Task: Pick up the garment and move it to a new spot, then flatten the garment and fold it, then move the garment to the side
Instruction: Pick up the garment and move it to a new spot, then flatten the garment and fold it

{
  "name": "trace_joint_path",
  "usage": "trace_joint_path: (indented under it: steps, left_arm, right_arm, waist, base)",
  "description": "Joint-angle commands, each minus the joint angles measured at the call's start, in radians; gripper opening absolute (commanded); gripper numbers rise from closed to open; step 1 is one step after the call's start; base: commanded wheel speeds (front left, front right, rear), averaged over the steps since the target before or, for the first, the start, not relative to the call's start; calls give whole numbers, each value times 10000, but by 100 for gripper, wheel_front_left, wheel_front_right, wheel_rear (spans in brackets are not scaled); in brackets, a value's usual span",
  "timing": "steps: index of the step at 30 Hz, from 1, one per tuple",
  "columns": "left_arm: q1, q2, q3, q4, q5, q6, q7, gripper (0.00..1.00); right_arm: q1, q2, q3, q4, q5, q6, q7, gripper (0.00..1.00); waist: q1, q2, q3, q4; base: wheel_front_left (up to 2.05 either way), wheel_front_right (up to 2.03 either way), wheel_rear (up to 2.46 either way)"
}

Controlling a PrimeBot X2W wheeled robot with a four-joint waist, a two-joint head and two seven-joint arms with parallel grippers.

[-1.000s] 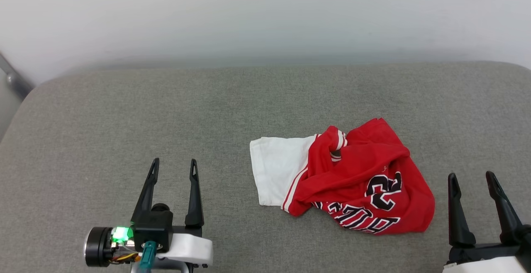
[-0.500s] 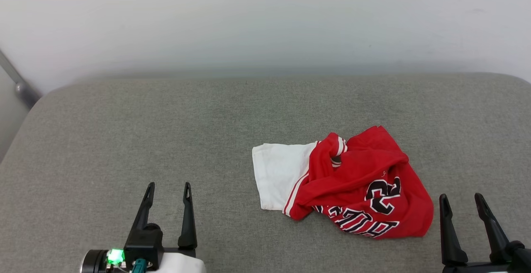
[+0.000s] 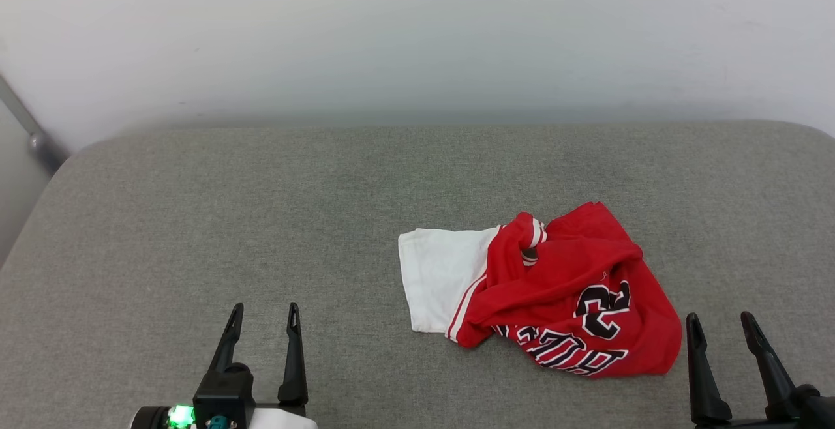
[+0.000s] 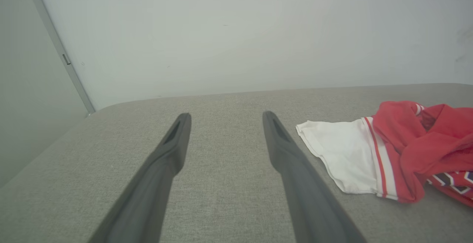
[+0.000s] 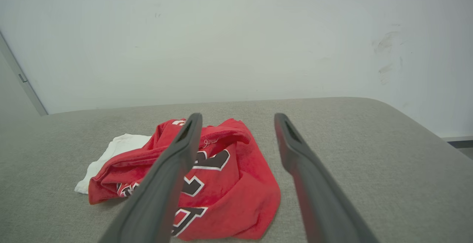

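Note:
The garment (image 3: 561, 292), a red jersey with a white sleeve and black "23" and lettering, lies crumpled right of centre on the grey padded surface (image 3: 261, 220). The white sleeve spreads flat toward the left. My left gripper (image 3: 264, 315) is open near the front edge, well left of the garment, nothing between its fingers. My right gripper (image 3: 719, 325) is open just right of the garment's lower corner, not touching it. The left wrist view has the garment (image 4: 399, 150) at the right of my open left gripper (image 4: 225, 119). The right wrist view has the garment (image 5: 218, 176) ahead and left of my open right gripper (image 5: 238, 119).
A pale wall (image 3: 417, 31) rises behind the padded surface. A grey metal bar (image 3: 29, 132) leans at the far left corner. The surface's rounded right edge (image 5: 425, 128) drops off beyond the right gripper.
The head camera has tilted, so the whole picture shifted down. Both grippers have pulled back toward the bottom edge, still open. The garment lies as it did.

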Motion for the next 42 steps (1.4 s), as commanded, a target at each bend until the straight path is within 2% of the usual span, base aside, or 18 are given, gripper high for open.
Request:
trace_joint_path:
  steps: [1, 18, 24, 30, 36, 42]
  left_arm:
    - [54, -27, 82, 33, 96, -72, -26, 100]
    - [-162, -384, 559, 400, 432, -678, -26, 100]
    - [-1470, -36, 626, 868, 593, -1215, -26, 100]
    - [-3880, 503, 459, 1922, 693, -1977, -9, 100]
    - [-6188, 812, 187, 2926, 528, -2621, 952, 100]
    - [-8496, 1166, -897, 4019, -90, -2998, 3644, 100]
  right_arm:
    - [82, 21, 21, 19, 34, -7, -20, 100]
    - [46, 21, 68, -31, 37, -7, -20, 100]
    - [-129, 21, 117, -25, 2, -7, -20, 100]
    - [-337, 22, 241, -74, -44, -7, -20, 100]
    - [-673, 19, 308, -148, -103, -7, -20, 100]
    - [-1014, 21, 387, -221, -30, -7, -20, 100]
  waist:
    - [0, 0, -3, 0]
    - [0, 0, 48, -2]
    - [0, 0, 149, -54]
    - [0, 0, 451, -268]
    - [0, 0, 914, -561]
    - [0, 0, 1495, -944]
  base:
    - [0, 0, 0]
    - [0, 0, 0]
    - [0, 0, 0]
    - [0, 0, 0]
    - [0, 0, 0]
    - [0, 0, 0]
